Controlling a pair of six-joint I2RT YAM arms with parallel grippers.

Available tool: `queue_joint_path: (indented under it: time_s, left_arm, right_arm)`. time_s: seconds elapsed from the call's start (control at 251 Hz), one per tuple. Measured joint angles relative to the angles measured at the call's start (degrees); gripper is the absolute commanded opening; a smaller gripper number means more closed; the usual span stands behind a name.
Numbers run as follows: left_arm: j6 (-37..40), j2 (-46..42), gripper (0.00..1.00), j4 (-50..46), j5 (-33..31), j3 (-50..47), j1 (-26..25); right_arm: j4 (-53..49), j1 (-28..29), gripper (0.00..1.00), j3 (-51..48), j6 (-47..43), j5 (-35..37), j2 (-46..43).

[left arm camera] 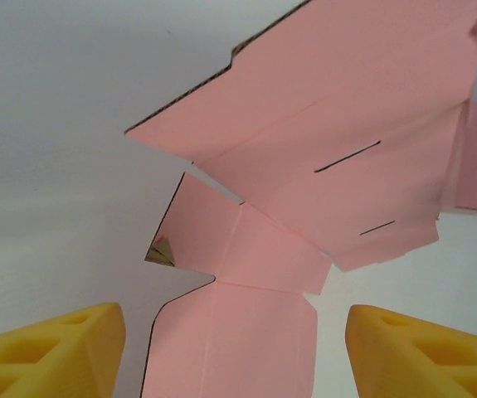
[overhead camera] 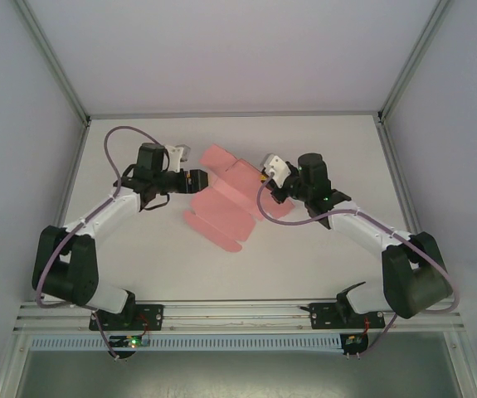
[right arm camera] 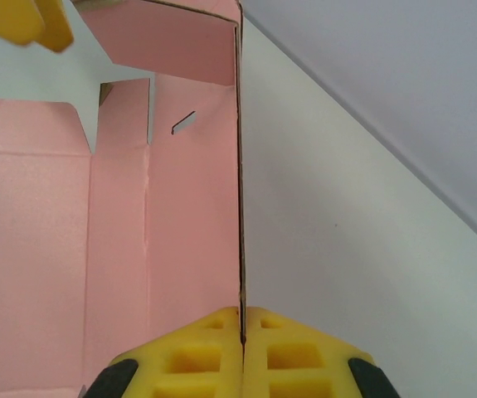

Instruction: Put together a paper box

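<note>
From the top view, the paper box [overhead camera: 226, 203] is seen as a pink cut-out sheet spread at the middle of the white desk [overhead camera: 329, 249], between the two arms. The left hand [overhead camera: 198, 178] is set at its left edge and the right hand [overhead camera: 265, 177] at its far right corner (the finger gaps are too small to be judged here).

In the left wrist view, the left hand [left arm camera: 234, 356] is shown wide, its yellow ribbed fingers [left arm camera: 55, 348] well apart, with a round-cornered flap of the sheet lying in the gap. Matte card, crisp creases, two thin slits and a brown cut edge are brought out.

In the right wrist view, the right hand [right arm camera: 242, 332] is seen clamped on the thin edge of an upright panel, which is held standing above the desk. A small slot is cut through that panel.
</note>
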Motion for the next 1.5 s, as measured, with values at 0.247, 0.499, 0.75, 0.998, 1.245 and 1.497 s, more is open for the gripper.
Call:
queue_joint_path:
  time_s: [0.247, 0.499, 0.75, 0.998, 1.245, 1.497]
  left_arm:
    - [3.54, 3.43, 0.7, 0.26, 0.13, 2.64, 0.17]
    - [4.76, 8.22, 0.51, 0.42, 2.27, 4.28, 0.61]
    - [4.26, 8.37, 0.24, 3.74, 5.97, 4.26, 0.74]
    - [5.86, 8.48, 0.0, 4.74, 5.16, 4.0, 0.11]
    - [12.48, 8.57, 0.0, 0.57, -14.69, 6.14, -11.15]
    - [14.71, 13.4, 0.0, -5.62, -30.05, 11.8, -18.45]
  right_arm:
    - [0.02, -1.11, 0.0, -0.04, 1.03, -2.71, -0.22]
    - [0.02, -1.4, 0.0, -0.07, 2.05, -4.09, -0.44]
    - [-0.28, -1.49, 0.0, -0.07, 2.27, -4.15, -0.48]
    - [-0.74, -1.49, 0.0, -0.07, 2.93, -4.2, -0.48]
    - [-3.08, 0.44, 0.0, -0.07, 2.47, 0.2, -0.46]
    - [-2.49, 7.72, 0.0, 0.42, -0.68, 13.62, 1.27]
